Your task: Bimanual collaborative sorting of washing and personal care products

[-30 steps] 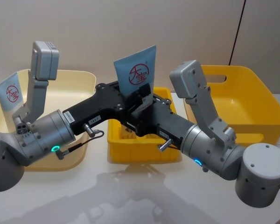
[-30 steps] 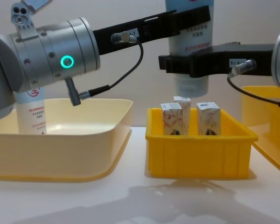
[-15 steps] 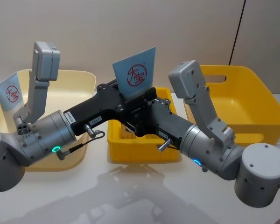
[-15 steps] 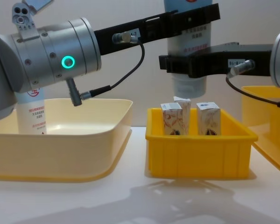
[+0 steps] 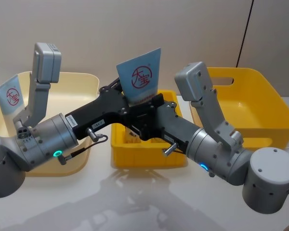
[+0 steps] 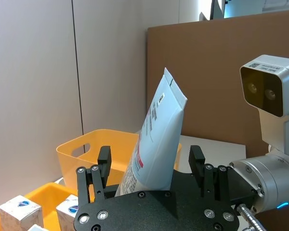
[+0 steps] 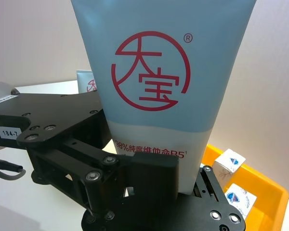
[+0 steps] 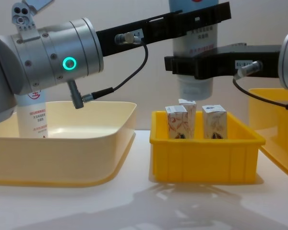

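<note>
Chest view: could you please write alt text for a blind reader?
The right gripper holds a blue-white tube above three cartons in a yellow bin, with the left gripper around it higher up. Another tube stands in a cream bin.

The tube (image 5: 140,77) is pale blue over white with a red round logo and red print, the cartons (image 8: 176,122) white with orange-red swirls, their bin (image 8: 204,158) yellow.

The left gripper (image 6: 150,155) has opened wide around the squeeze tube (image 8: 194,42), fingers (image 6: 104,161) either side
</note>
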